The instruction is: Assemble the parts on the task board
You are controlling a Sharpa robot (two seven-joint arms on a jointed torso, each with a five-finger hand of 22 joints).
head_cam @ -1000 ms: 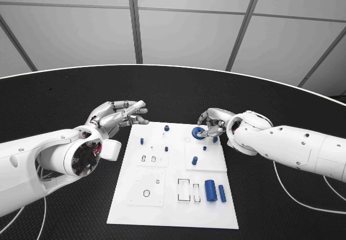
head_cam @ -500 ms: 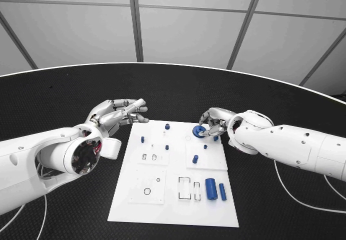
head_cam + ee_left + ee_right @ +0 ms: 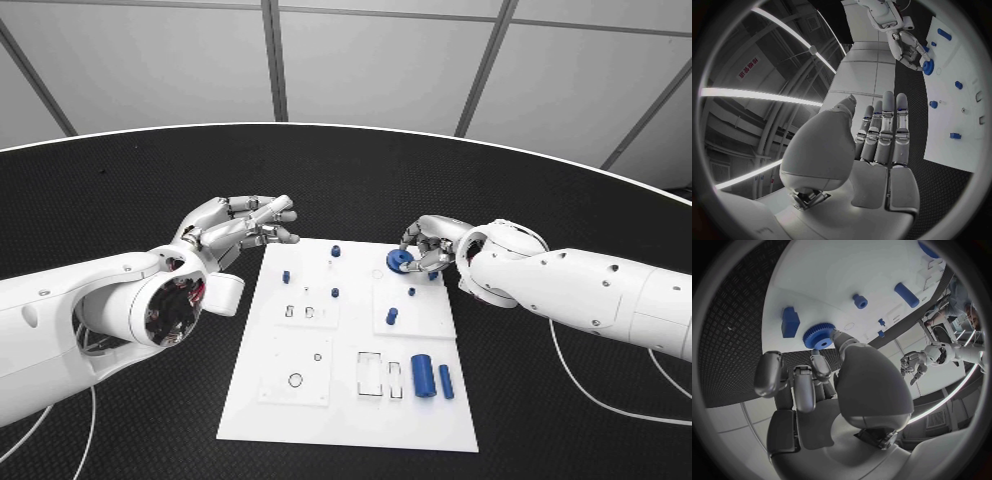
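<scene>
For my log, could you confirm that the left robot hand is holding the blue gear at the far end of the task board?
Not quite: the right robot hand holds the blue gear at the far end of the task board, as the head view shows. The left robot hand holds nothing.

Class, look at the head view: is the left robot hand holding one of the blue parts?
No. The left robot hand hovers beside the task board with nothing in its fingers.
</scene>
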